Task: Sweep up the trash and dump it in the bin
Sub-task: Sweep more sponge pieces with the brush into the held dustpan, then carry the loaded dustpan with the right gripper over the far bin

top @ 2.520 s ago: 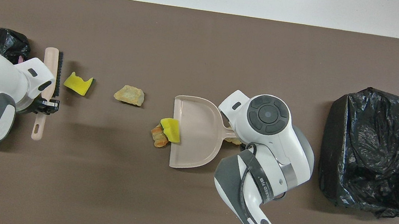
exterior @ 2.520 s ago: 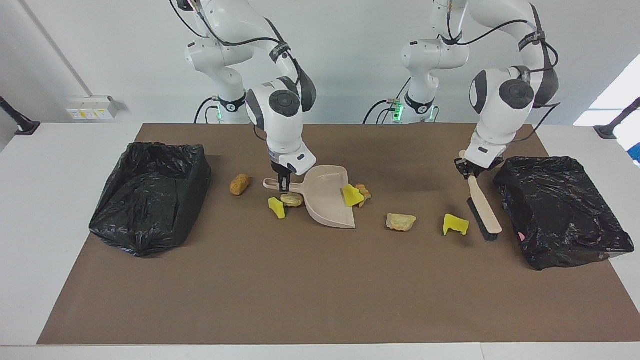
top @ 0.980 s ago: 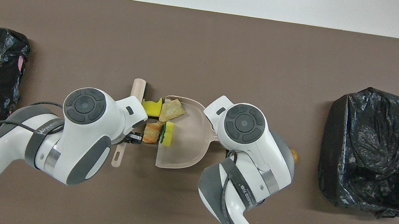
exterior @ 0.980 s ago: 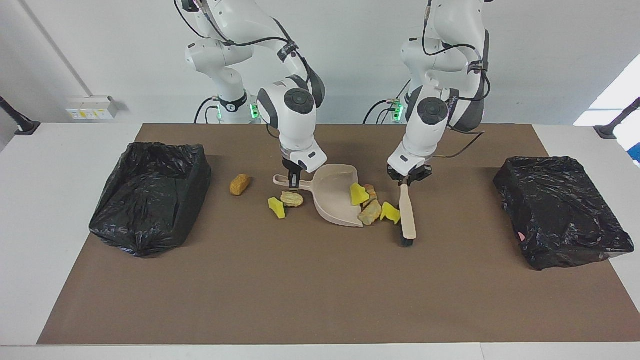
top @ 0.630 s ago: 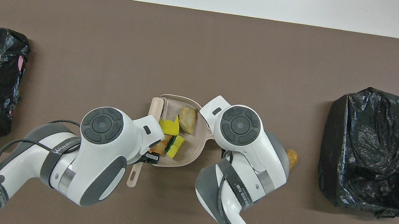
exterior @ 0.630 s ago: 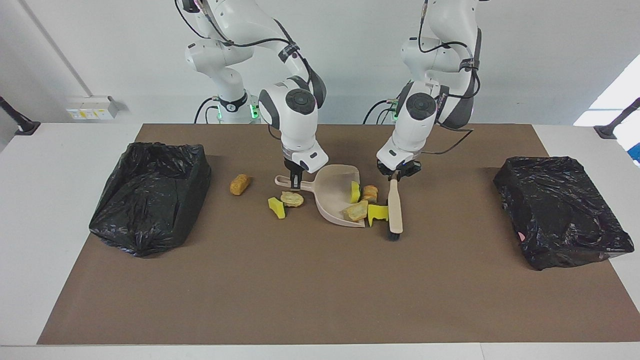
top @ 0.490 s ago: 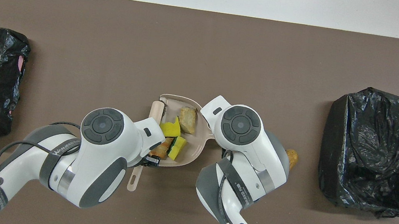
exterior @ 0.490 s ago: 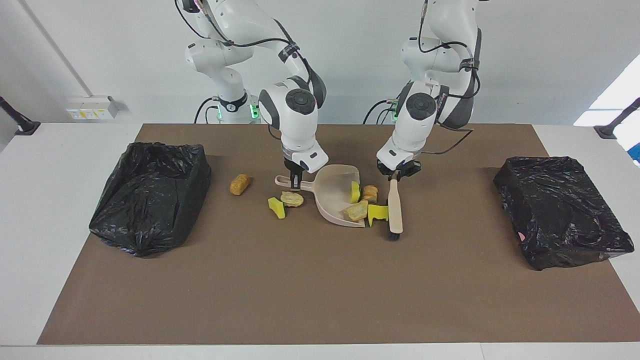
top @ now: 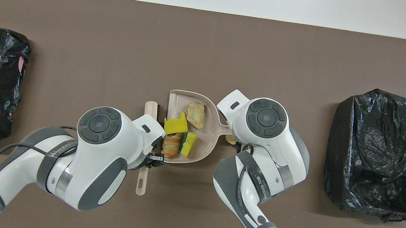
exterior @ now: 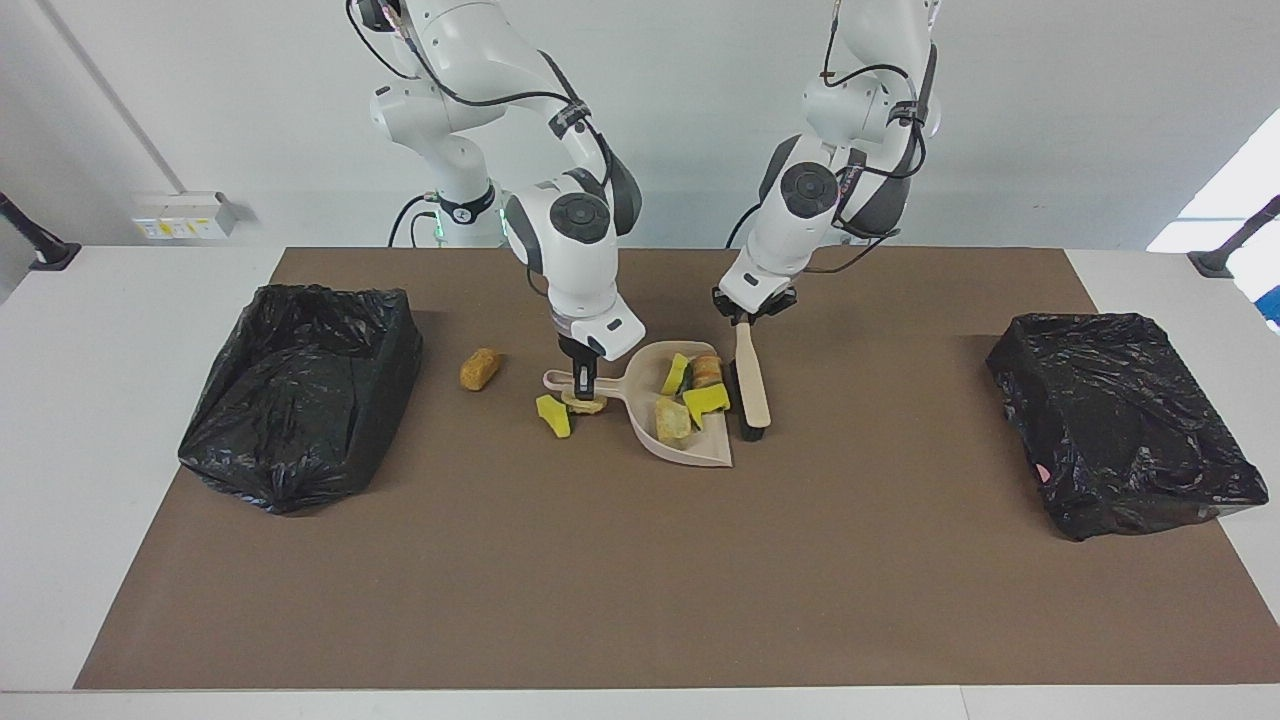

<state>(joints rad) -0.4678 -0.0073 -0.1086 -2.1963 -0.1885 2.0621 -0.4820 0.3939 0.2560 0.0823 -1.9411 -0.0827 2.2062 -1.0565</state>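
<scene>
My right gripper (exterior: 582, 383) is shut on the handle of the beige dustpan (exterior: 692, 449), which rests on the mat. Several trash scraps lie in the pan: two yellow foam chunks (exterior: 706, 398) and two tan lumps (exterior: 670, 418); they also show in the overhead view (top: 176, 125). My left gripper (exterior: 743, 317) is shut on the beige brush (exterior: 751, 385), whose bristles stand at the pan's mouth. A yellow chunk (exterior: 552, 414) and a tan lump (exterior: 583, 404) lie by the pan's handle. A brown lump (exterior: 479, 368) lies toward the right arm's end.
A black bag-lined bin (exterior: 300, 390) stands at the right arm's end of the brown mat, also in the overhead view (top: 382, 153). A second black-lined bin (exterior: 1120, 420) stands at the left arm's end. The right arm hides the brown lump in the overhead view.
The left gripper has swept the brush up to the pan's mouth, and the scraps have slid further into the pan. The pan has shifted slightly, its handle now over the tan lump.
</scene>
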